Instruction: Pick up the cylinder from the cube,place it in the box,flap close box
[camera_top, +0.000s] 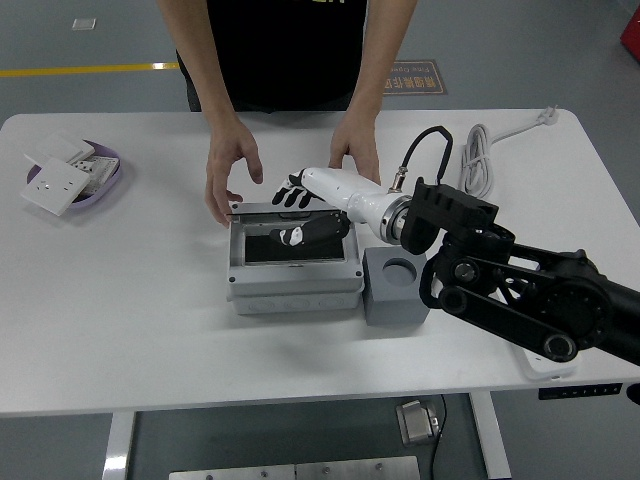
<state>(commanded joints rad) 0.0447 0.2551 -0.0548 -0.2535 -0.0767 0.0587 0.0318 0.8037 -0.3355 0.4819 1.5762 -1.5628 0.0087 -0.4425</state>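
Note:
The grey box (294, 284) stands mid-table, its clear lid (262, 215) folded down low over the opening. My right hand (297, 208) lies on the lid with fingers spread, holding nothing. The grey cube (398, 292) sits right of the box, and its round top socket (400, 268) is empty. The cylinder is not visible; the box interior looks dark through the lid. A person at the far side holds one hand (228, 168) at the box's far left corner and the other hand (355, 150) just behind my wrist.
A purple dish (110, 175) with white socket plates (55, 188) sits at the far left. A coiled white cable (478, 152) lies at the far right. A white power strip (548, 367) shows under my right arm near the right edge.

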